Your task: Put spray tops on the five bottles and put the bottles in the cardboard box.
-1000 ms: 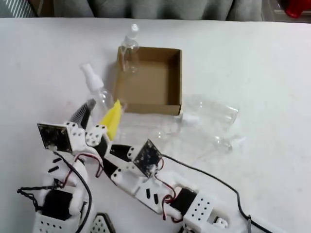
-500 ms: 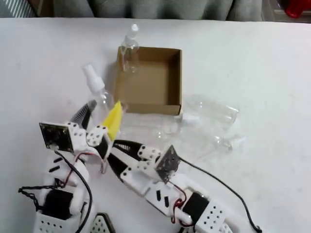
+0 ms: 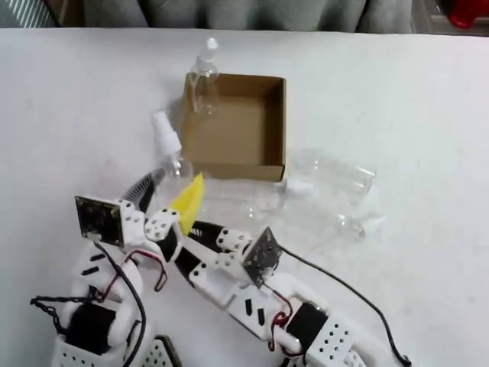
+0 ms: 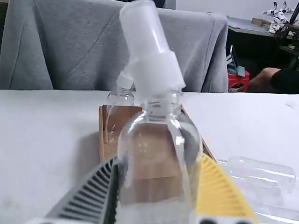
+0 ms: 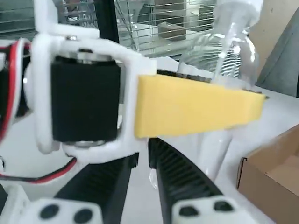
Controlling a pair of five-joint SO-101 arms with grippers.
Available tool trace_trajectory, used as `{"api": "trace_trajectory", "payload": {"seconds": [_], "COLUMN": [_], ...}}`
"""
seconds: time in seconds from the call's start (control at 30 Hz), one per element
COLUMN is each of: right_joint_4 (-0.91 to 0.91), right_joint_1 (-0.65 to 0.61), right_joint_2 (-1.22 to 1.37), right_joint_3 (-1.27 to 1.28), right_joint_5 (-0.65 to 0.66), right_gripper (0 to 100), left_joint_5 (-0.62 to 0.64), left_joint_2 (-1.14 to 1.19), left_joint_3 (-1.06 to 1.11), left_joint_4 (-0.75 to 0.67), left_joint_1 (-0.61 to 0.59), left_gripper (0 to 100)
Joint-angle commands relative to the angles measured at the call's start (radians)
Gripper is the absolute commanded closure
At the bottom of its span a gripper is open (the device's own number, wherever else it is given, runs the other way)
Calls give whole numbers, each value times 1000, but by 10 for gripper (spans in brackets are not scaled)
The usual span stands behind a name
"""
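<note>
Bottle (image 4: 159,149) with spray top (image 4: 149,56) sits gripped in the left claw (image 4: 158,184) beside the cardboard box (image 3: 233,170); right claw (image 5: 152,161) is open.

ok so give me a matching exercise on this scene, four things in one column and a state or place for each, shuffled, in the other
Things:
A. left tool
B. cardboard box
C. bottle in the box
D. bottle right of the box

States:
1. lying on its side on the table
2. brown, open at the top
3. shut on a bottle with a spray top
4. standing upright, spray top on

Pairs: A-3, B-2, C-4, D-1
</note>
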Motion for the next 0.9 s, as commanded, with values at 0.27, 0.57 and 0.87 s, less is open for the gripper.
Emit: {"api": "trace_trajectory", "payload": {"seconds": [0.27,0.57,0.87], "right_joint_4": [2,1,5], "right_joint_1": [107,157,205], "right_joint_2": [7,8,8], "right_joint_3": [-15,-20,-37], "right_joint_5": [8,8,8], "right_gripper": [983,983,983], "left_joint_5": [-12,-12,-12], "left_joint_2": [-30,-30,-30], "left_joint_3": [-98,-98,-98], "left_joint_4": [37,37,37], "left_joint_1": [16,16,16], "left_gripper": [980,980,980]}}
